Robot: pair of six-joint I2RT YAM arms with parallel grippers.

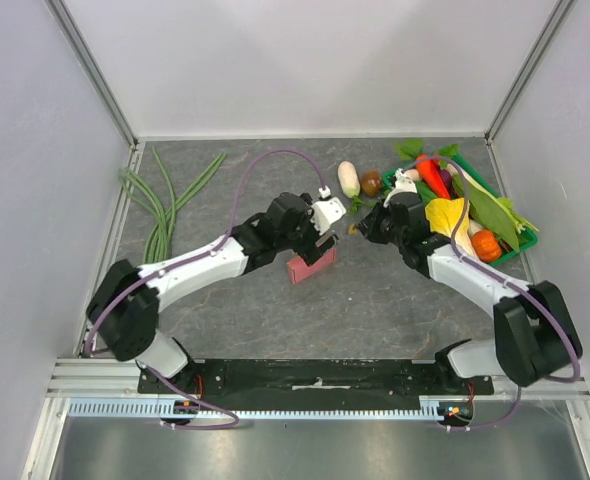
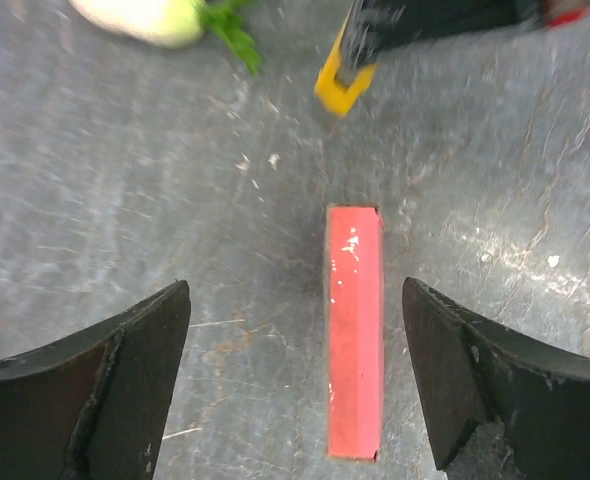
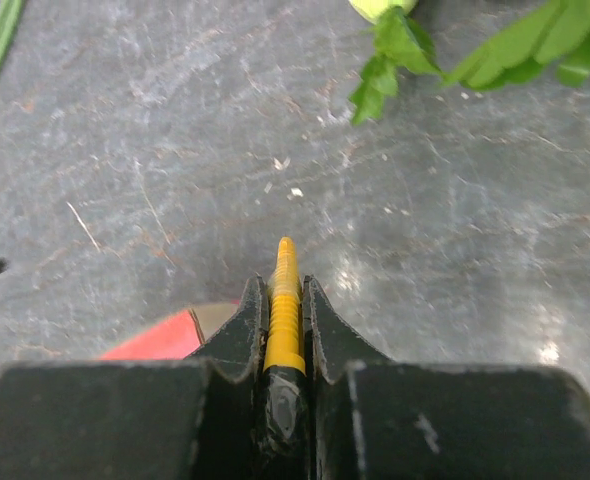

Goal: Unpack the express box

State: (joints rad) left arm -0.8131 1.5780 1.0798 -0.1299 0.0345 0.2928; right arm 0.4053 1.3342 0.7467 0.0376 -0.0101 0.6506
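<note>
Left pincer (image 2: pixel 295 300) is hovering spread astride the express box (image 2: pixel 355 350) while right pincer (image 3: pixel 285 287) is pinching the knife (image 3: pixel 284 325), probably needing the box steadied before cutting.

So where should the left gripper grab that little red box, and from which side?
Across its long sides, near the middle, coming down from above. The express box seems to stand on a thin edge, showing a narrow strip upward; the open left gripper hangs with a finger on each side, so closing should pinch it squarely.
</note>
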